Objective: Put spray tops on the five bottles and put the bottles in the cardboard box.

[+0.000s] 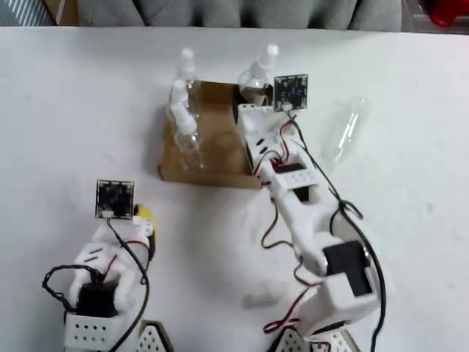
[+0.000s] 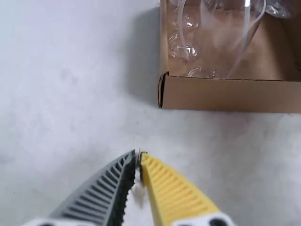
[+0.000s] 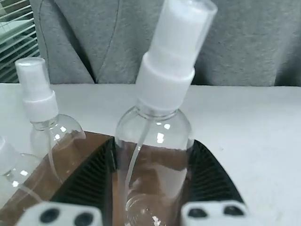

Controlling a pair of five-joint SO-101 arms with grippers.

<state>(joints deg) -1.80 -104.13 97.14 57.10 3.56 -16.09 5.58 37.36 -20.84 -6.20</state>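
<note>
The cardboard box (image 1: 212,139) lies at mid-table with capped clear bottles (image 1: 183,117) standing along its left side. My right gripper (image 1: 256,94) is shut on another clear bottle (image 1: 258,77) with a white spray top (image 1: 271,52), held upright at the box's far right corner. In the right wrist view this bottle (image 3: 153,155) sits between the black fingers (image 3: 91,176), with a capped bottle (image 3: 44,122) beside it. An uncapped bottle (image 1: 348,128) lies on the table right of the box. My left gripper (image 1: 144,214) rests shut and empty near the box's front left corner (image 2: 162,89).
The right arm (image 1: 308,213) stretches from the front edge to the box, trailing red and black cables. The left arm's base (image 1: 95,308) sits at the front left. White tabletop (image 1: 73,110) spreads left of the box. A grey garment hangs behind the table's far edge (image 3: 254,42).
</note>
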